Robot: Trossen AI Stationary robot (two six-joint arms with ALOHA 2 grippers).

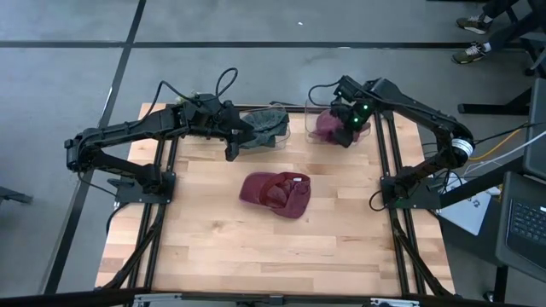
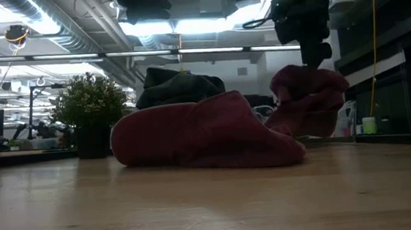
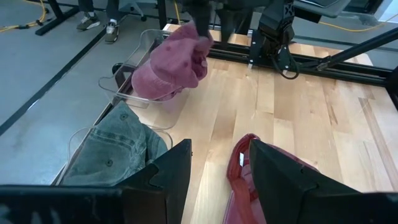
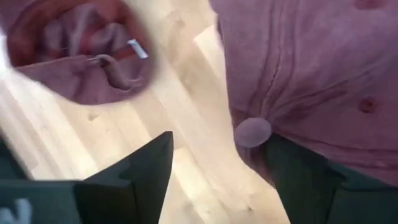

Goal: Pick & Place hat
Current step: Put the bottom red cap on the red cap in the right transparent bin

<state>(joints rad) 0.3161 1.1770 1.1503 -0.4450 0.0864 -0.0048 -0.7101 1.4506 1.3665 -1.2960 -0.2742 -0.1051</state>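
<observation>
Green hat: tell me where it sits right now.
In the high view the green hat lies in a clear bin at the table's far edge, left of centre, just beyond the left claw.

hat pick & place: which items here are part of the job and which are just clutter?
Job:
- maroon hat lying mid-table
- pink hat in the right clear bin, under the right gripper, fingers open
- green hat in the left clear bin, beside the left gripper

Lying about:
- potted plant behind the table
- laptop off the table's right side

hidden: right tool [image 1: 345, 128] tips | behind: pink hat [image 1: 327, 124]
</observation>
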